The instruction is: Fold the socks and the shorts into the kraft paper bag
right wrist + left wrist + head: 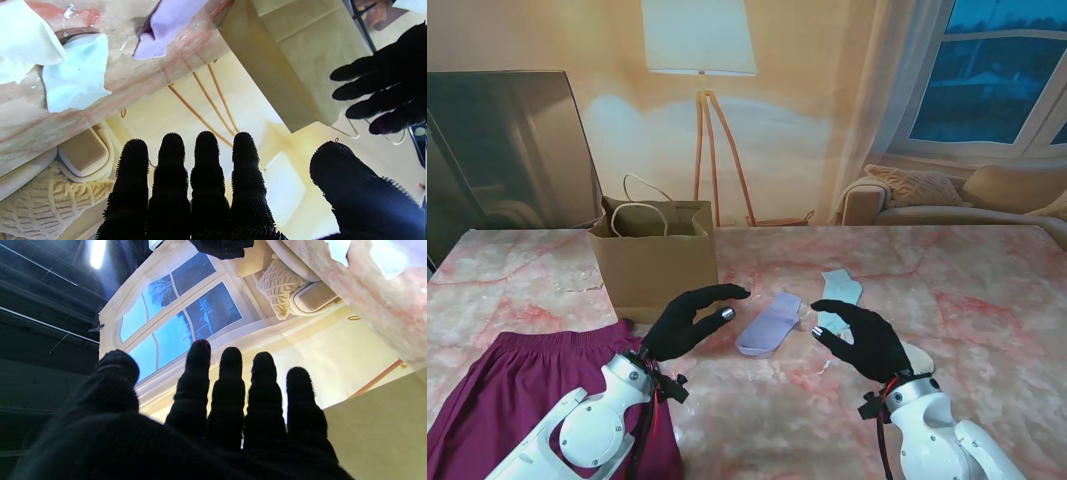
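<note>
1. Nearest me on the left lie the shorts point(517, 395), maroon, spread flat with the waistband on the far side. My left arm crosses over them. I judge them unfolded and untouched, so that part of the job is still ahead.
2. My left hand point(689, 320) hangs well above the table, right of the shorts. Its fingers are part open and curved, and it grips nothing. It points toward the lilac sock, and I read that as readiness to pin or fold it.
3. My right hand point(864, 338) is likewise part open and empty, raised off the marble top, fingers aimed toward the lilac sock. The 2 hands face each other across the socks.
4. Between the hands lies the lilac sock point(768, 324), flat on the table point(987, 290). Just right and farther is the blue sock point(838, 296). The 2 lie apart, not paired, so I judge neither is folded yet.
5. Farther on the left stands the bag point(653, 262), upright, mouth open, handles up. It sits just left of the socks, a short carry for either hand. From here I cannot see inside it.
</note>
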Available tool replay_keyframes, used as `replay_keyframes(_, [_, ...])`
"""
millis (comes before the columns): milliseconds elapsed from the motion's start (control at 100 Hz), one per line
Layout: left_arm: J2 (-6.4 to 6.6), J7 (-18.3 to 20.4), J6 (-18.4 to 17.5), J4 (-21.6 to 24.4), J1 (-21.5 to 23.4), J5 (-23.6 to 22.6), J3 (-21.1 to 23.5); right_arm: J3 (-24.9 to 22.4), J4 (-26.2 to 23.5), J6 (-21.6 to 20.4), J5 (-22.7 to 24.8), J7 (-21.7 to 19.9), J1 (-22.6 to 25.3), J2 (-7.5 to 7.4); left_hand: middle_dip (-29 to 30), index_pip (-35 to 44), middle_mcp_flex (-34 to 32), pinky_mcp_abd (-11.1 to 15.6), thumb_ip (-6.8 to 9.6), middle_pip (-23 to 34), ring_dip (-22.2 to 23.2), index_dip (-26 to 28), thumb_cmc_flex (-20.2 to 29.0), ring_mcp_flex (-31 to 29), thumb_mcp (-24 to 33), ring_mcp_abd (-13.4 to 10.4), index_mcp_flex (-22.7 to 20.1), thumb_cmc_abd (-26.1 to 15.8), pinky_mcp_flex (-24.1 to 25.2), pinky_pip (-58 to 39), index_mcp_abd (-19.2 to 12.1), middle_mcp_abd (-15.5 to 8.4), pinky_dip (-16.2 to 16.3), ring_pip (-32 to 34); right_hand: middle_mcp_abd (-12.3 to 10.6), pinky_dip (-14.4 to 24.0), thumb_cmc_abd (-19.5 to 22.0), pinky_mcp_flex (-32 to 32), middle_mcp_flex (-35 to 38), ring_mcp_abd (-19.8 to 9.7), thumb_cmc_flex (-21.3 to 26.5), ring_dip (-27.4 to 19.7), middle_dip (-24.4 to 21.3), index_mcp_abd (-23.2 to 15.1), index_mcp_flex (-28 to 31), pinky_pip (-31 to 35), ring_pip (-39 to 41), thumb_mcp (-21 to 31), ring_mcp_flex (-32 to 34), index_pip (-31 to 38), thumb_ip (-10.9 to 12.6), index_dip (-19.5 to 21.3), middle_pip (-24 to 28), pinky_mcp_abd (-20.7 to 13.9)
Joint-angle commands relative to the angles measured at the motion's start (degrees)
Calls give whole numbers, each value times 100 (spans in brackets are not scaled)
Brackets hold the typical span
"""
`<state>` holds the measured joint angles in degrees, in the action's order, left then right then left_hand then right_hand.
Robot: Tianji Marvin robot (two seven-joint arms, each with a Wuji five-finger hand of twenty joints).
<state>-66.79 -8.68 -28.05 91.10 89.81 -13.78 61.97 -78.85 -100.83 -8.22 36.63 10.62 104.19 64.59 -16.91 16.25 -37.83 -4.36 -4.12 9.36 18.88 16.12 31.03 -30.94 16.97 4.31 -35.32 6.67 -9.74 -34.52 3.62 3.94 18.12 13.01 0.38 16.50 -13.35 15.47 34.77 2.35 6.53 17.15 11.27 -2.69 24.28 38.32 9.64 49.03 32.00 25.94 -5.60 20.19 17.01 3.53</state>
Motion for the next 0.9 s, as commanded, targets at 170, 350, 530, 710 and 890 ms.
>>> replay_keyframes(170, [-121,-458,-181,-485,-26,-428,-248,-18,182,36,210,-25,-61,-16,124,-31,455,334,277,-42,-134,-168,-479,514,393,-269,319,-28,342,32,-106,-101,-20,-126,-69,98,-312,239,336,-93,926,97,129,-208,402,244,167,806,439,369,186,121,202,-185])
replay_keyframes(350, [-188,-820,-155,-844,-170,-767,-371,-58,285,174,663,-171,-168,-96,121,112,535,387,289,81,-143,-196,-460,594,1322,-320,420,269,396,0,-154,-210,-2,-42,-174,82,-868,631,762,-124,2018,182,242,-375,696,661,363,1444,954,743,28,287,457,-176])
replay_keyframes(530, [-180,-783,-161,-929,-120,-722,-356,-90,457,295,1123,-225,-286,-162,130,182,603,389,275,111,-144,-213,-519,643,1575,-316,479,339,445,-6,-139,-50,1,0,-305,74,-1511,808,1023,-188,2352,272,304,-620,877,921,446,1882,1247,1013,-128,357,607,-108])
replay_keyframes(710, [-173,-897,-170,-910,-18,-897,-298,73,886,359,1557,19,-575,-201,170,128,642,362,269,44,-187,-238,-491,691,1283,-294,454,270,458,109,-126,-47,-61,-69,-447,233,-2556,1056,1319,-239,2446,459,384,-821,1100,1215,590,2582,1588,1272,-185,325,804,-15])
replay_keyframes(890, [-168,-1100,-95,-848,40,-1195,-242,318,1333,503,2038,269,-884,-262,185,66,679,352,278,-7,-203,-243,-514,725,1132,-291,453,220,490,163,-122,-58,-86,-123,-516,670,-3087,1272,1436,-275,2467,781,442,-928,1115,1668,867,2756,1857,1423,-204,245,953,130])
